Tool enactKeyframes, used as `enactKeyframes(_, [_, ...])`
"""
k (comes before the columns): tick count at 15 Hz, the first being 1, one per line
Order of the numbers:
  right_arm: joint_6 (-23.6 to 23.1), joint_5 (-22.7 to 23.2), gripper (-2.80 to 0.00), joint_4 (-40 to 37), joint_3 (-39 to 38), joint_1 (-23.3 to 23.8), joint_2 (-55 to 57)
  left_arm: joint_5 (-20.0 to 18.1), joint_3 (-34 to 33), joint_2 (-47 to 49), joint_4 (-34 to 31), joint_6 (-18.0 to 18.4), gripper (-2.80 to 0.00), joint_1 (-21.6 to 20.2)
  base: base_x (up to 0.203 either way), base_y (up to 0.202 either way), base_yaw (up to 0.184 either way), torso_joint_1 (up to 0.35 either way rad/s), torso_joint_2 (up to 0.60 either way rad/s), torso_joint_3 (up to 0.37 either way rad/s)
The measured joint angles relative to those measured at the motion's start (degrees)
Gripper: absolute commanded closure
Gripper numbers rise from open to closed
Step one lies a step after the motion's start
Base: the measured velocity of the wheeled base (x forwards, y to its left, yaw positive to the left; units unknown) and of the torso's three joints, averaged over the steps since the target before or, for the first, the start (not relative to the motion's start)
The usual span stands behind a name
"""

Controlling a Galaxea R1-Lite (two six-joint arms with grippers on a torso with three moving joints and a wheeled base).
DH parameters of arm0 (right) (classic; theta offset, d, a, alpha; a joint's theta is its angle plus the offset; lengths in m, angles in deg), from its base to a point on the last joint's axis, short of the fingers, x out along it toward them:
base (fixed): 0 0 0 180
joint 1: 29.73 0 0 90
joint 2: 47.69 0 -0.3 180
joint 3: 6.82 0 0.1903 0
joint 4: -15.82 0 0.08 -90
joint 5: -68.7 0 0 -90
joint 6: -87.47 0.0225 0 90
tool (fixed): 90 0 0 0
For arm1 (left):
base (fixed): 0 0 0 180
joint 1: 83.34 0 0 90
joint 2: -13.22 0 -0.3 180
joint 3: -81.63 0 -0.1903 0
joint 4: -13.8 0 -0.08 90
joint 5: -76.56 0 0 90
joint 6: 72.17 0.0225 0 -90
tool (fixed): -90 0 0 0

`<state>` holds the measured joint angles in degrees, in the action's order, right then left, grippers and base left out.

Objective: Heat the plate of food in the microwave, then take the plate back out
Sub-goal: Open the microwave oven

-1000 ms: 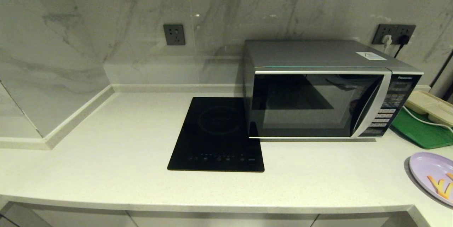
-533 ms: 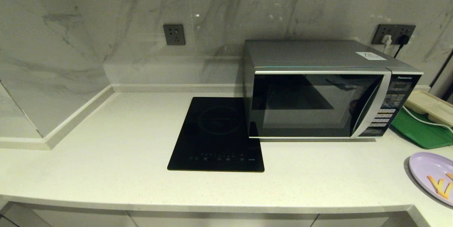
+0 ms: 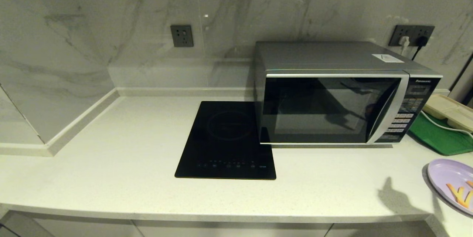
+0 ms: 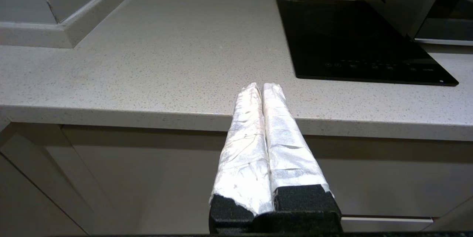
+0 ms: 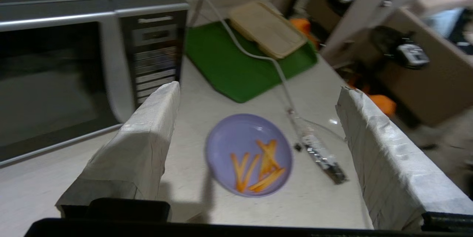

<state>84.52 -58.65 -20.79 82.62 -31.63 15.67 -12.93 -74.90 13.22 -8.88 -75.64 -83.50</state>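
Observation:
The silver microwave (image 3: 332, 92) stands on the counter with its dark glass door closed; its keypad panel (image 5: 155, 56) also shows in the right wrist view. The lavender plate of food (image 3: 452, 183) with orange fry sticks lies at the counter's right edge. In the right wrist view the plate (image 5: 248, 154) lies on the counter ahead of my right gripper (image 5: 258, 91), which is open and empty above the counter. My left gripper (image 4: 261, 86) is shut and empty, held low before the counter's front edge. Neither arm shows in the head view.
A black induction hob (image 3: 227, 141) lies left of the microwave. A green tray (image 3: 439, 135) with a beige lidded box (image 3: 449, 111) sits to the right. A white cable and a small silvery device (image 5: 321, 155) lie beside the plate. Cabinet fronts (image 4: 147, 178) are below the counter.
A shadow of the right arm has appeared on the counter left of the plate, and a new dark reflection shows in the microwave door. Plate and microwave have not moved.

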Motion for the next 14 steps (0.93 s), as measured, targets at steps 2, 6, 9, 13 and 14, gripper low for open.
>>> enactKeyframes(2, [-1.7, -7.7, -2.80, 0.9, 4.6, -1.5, 9.3, 0.0, 0.0, 0.0, 0.0, 0.0, 0.00, 0.0, 0.000, 0.000, 0.000, 0.000, 0.00, 0.000])
enactKeyframes(6, [0.6, -16.5, -2.80, 5.5, 7.4, -6.1, 24.0, 0.0, 0.0, 0.0, 0.0, 0.0, 0.00, 0.0, 0.000, 0.000, 0.000, 0.000, 0.00, 0.000])
enactKeyframes(9, [8.2, -24.0, -2.80, 6.6, 7.6, -11.9, 30.2, 0.0, 0.0, 0.0, 0.0, 0.0, 0.00, 0.0, 0.000, 0.000, 0.000, 0.000, 0.00, 0.000])
enactKeyframes(13, [17.5, -30.1, -2.80, 6.6, 5.1, -15.8, 34.4, 0.0, 0.0, 0.0, 0.0, 0.0, 0.00, 0.0, 0.000, 0.000, 0.000, 0.000, 0.00, 0.000])
enactKeyframes(14, [19.1, -30.1, -2.80, 6.6, 3.9, -16.0, 35.1, 0.0, 0.0, 0.0, 0.0, 0.0, 0.00, 0.0, 0.000, 0.000, 0.000, 0.000, 0.00, 0.000])
